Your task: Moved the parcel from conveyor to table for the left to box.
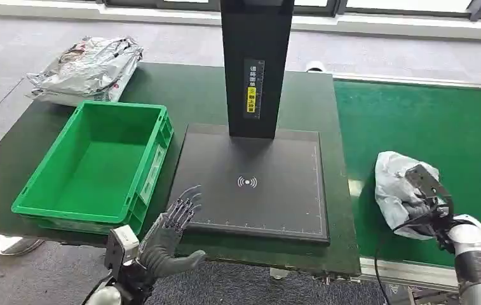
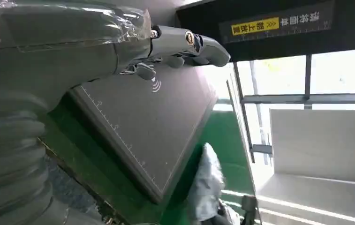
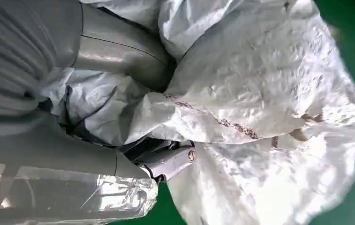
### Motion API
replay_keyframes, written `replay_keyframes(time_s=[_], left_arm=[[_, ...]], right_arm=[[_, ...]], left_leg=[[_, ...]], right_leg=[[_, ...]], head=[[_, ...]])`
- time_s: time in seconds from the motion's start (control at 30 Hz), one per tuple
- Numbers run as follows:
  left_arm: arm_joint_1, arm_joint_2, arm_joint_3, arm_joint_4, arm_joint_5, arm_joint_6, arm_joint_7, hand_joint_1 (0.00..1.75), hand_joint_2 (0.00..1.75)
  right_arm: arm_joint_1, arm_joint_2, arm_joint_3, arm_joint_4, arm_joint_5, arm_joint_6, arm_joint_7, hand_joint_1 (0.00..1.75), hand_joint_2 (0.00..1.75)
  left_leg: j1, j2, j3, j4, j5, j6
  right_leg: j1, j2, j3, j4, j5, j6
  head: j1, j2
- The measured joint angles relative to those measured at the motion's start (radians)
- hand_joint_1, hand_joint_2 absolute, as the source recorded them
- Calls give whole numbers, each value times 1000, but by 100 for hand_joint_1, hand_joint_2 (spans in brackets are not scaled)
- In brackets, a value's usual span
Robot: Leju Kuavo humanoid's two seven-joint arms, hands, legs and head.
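While the parcel (image 1: pixel 398 190) is in the air over the conveyor (image 1: pixel 441 127), your right hand (image 1: pixel 423 202) is gripping it.
Left hand (image 1: pixel 175 223) is waiting open-fingered beside the box (image 1: pixel 98 166), ready for the surface (image 1: pixel 301 95) handover.

Right hand (image 1: pixel 423 202) grips with fingers curled (thumb pressed in); left hand (image 1: pixel 175 229) hovers, fingers spread.

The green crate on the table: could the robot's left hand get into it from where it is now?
Probably yes. The left hand is open at the table's near edge, right beside the green crate, whose top is open and which looks empty, with nothing between them.
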Motion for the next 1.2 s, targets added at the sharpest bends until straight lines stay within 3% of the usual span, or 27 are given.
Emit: replay_keyframes(time_s=[0.17, 0.37, 0.63, 0.8, 1.03, 1.2], left_arm=[[11, -2, 0, -13, -11, 19, -13, 0, 175], [16, -2, 0, -14, -19, 22, -17, 0, 175], [17, -2, 0, -14, -19, 22, -18, 0, 175], [-4, -3, -9, -4, -21, 3, -17, 0, 175], [-42, -15, -29, 9, -27, -21, 8, 0, 175], [-47, -16, -35, 12, -27, -29, 10, 0, 175]], right_arm=[[46, 47, -64, -211, -234, -30, -29, 175, 175], [88, 70, -65, -428, -261, -32, -32, 175, 175], [103, 84, -50, -548, -229, -29, -49, 175, 175], [85, 97, 79, -606, -191, -44, -43, 175, 175], [-13, 177, 324, -587, -233, -81, -17, 175, 175], [-12, 230, 441, -576, -251, -83, -11, 175, 175]], left_leg=[[0, -1, 0, 0, 0, 0], [0, -1, 0, 0, 0, 0], [0, -1, 0, 0, 0, 0], [1, 1, 0, 0, 0, -1], [2, -1, 0, 0, 2, -3], [2, 0, 0, 0, 2, -3]], right_leg=[[0, -1, 0, 0, -1, -1], [0, 0, 0, 0, -1, -1], [0, 0, 0, 0, -1, -1], [1, 1, 0, 1, -1, -1], [2, 0, -1, 1, 0, -2], [2, 2, -1, 1, 0, -2]], head=[[0, 0], [0, 0], [0, 0], [0, 0], [0, 0], [0, 0]])
